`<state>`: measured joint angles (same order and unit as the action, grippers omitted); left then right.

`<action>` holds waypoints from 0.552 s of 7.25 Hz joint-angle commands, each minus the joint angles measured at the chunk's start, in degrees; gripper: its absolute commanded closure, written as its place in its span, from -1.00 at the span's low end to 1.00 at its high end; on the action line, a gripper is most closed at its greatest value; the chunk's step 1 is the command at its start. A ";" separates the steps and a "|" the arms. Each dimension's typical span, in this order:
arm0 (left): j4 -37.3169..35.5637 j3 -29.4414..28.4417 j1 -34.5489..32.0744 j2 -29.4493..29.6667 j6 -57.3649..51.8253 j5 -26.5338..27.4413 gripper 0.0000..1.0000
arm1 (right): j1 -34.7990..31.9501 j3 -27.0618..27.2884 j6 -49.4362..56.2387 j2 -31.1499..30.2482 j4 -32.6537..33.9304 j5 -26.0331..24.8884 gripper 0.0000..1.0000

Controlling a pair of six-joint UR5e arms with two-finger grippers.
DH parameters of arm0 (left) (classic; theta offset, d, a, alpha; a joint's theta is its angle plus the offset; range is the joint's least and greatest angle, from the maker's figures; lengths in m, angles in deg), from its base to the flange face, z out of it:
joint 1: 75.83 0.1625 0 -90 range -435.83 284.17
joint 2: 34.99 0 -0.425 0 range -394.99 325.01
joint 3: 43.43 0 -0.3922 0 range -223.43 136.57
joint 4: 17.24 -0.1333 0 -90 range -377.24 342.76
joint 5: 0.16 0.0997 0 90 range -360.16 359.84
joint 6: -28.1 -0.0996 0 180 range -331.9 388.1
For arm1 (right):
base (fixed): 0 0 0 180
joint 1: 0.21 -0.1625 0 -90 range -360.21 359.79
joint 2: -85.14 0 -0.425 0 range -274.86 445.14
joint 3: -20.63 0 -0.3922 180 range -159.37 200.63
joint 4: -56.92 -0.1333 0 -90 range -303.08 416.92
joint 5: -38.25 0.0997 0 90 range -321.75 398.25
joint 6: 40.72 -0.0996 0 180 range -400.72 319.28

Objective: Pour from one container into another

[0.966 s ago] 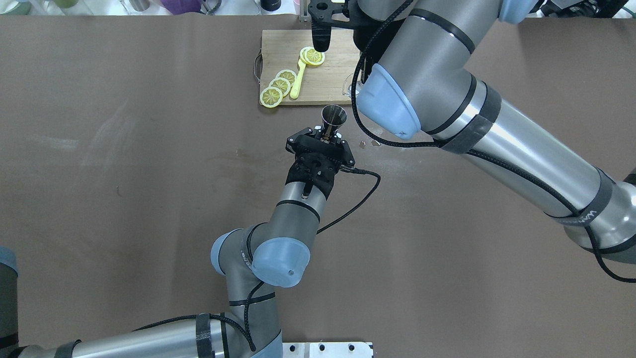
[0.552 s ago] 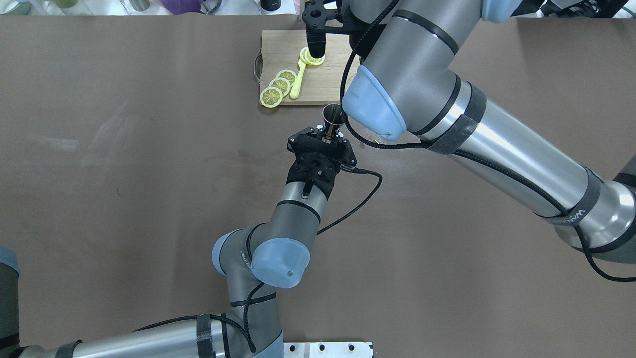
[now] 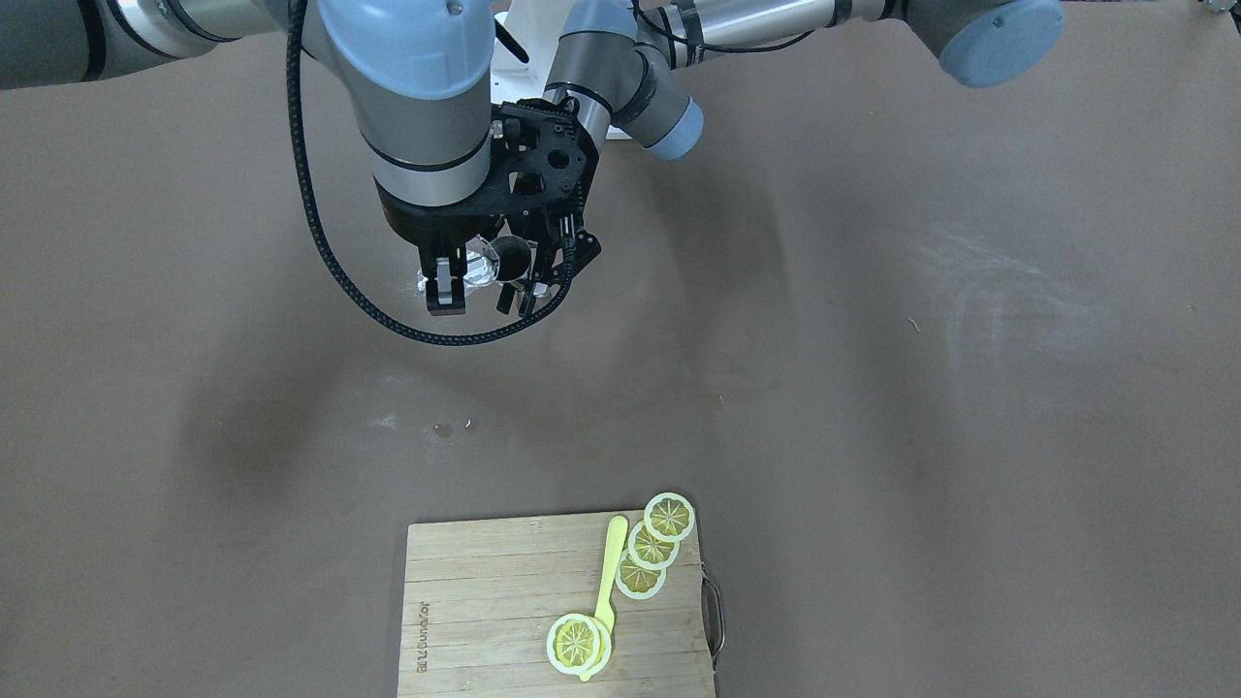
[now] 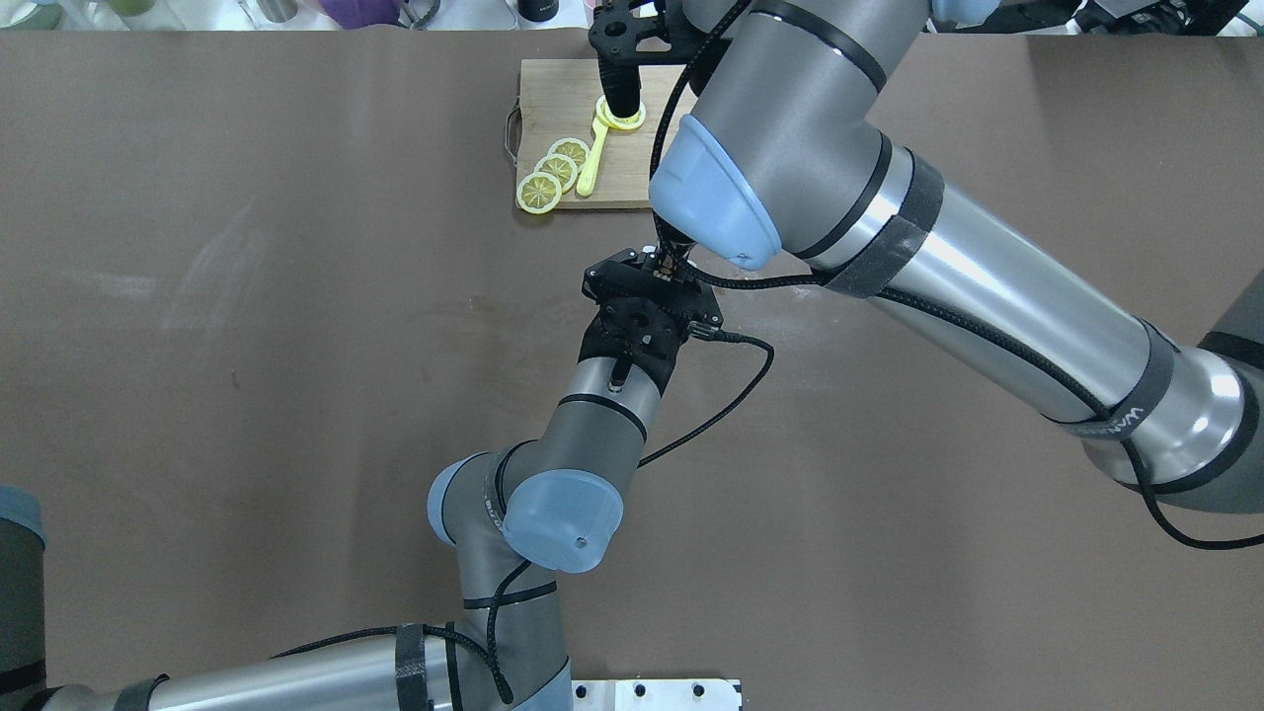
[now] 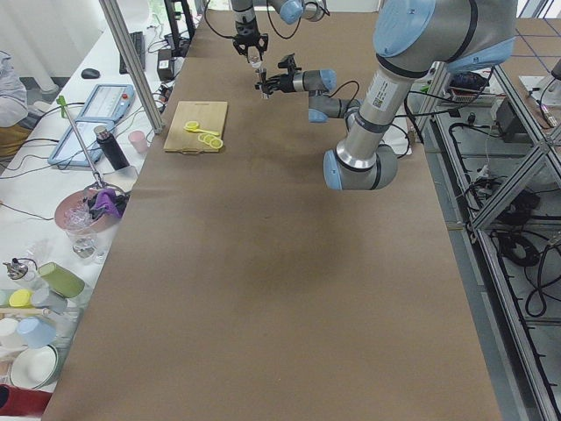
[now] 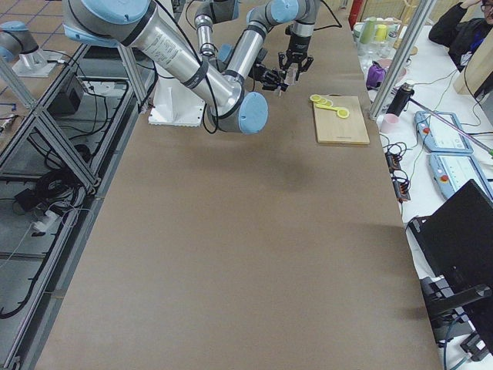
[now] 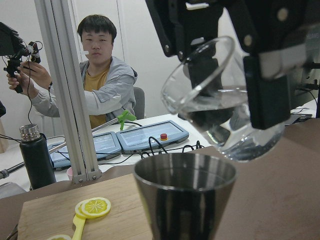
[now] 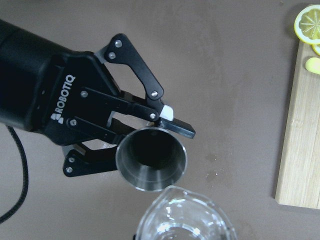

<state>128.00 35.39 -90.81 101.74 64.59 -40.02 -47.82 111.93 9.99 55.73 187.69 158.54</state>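
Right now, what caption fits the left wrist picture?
Right pincer holds a clear glass cup, some liquid inside, tilted just above the steel jigger.

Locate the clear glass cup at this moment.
In the left wrist view the glass cup hangs tilted at upper right, just above the steel jigger.

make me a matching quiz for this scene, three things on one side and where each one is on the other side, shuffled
Things:
1. glass cup
2. metal jigger
3. lemon slices

Places:
A. lying on the wooden board
B. held upright in the left claw
C. held tilted in the right claw

Pairs: 1-C, 2-B, 3-A
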 commanded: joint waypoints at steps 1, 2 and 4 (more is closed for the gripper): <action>-0.13 -0.08 0.04 -0.41 -0.10 0.13 1.00 | 0.24 -1.46 3.15 1.81 3.51 -1.54 1.00; -0.14 -0.08 0.04 -0.59 -0.10 0.05 1.00 | 0.41 -2.52 4.12 2.86 4.40 -1.81 1.00; 0.30 0.10 -0.05 -0.94 -4.03 -0.30 1.00 | 1.29 -4.45 4.22 4.18 5.11 -2.95 1.00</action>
<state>127.97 35.29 -90.79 100.94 62.91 -40.09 -47.03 108.74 14.00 59.06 192.28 156.29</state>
